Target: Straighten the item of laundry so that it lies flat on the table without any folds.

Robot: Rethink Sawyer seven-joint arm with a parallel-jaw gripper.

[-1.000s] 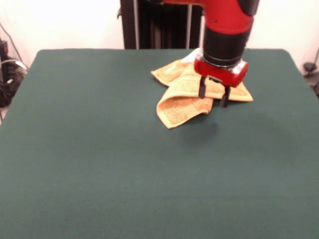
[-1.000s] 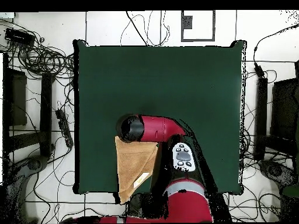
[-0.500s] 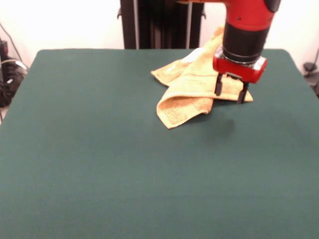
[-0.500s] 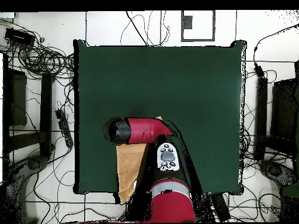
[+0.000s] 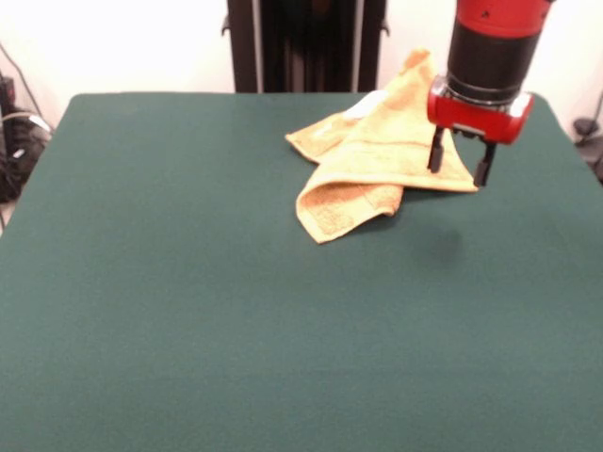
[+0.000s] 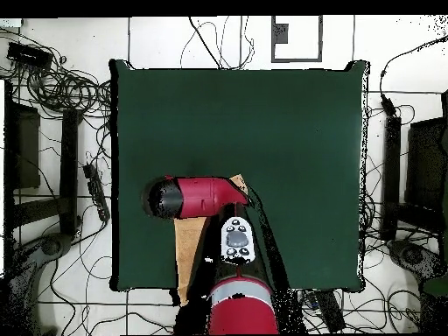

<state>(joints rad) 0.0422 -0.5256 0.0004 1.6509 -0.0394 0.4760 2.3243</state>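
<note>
Above the towel's right-hand tip in the front view, the jaws (image 5: 460,162) stand parted with nothing between them; the two dark fingers (image 5: 435,151) hang straight down from a red collar. One finger shows against the towel's edge and the other against bare green, and they seem to hover just off the cloth, though contact cannot be ruled out from this angle.

Higher up, the red and black arm (image 5: 492,42) rises out of the top of the picture. From overhead its red forearm (image 6: 199,196) lies across the towel and hides the jaws altogether.

Beneath and beside the jaws is the orange-tan terry towel (image 5: 372,165), bunched and folded rather than flat. A thick doubled flap with a woven band points toward the camera in the front view, a second corner sticks out to the left, and another corner stands up in a peak just beside the arm. A pale patch, perhaps the care tag (image 5: 369,106), shows at its far edge. In the overhead view only a strip of towel (image 6: 189,254) shows below the forearm, reaching the bench's near edge.

Around it all spreads the dark green bench (image 5: 188,282).
</note>
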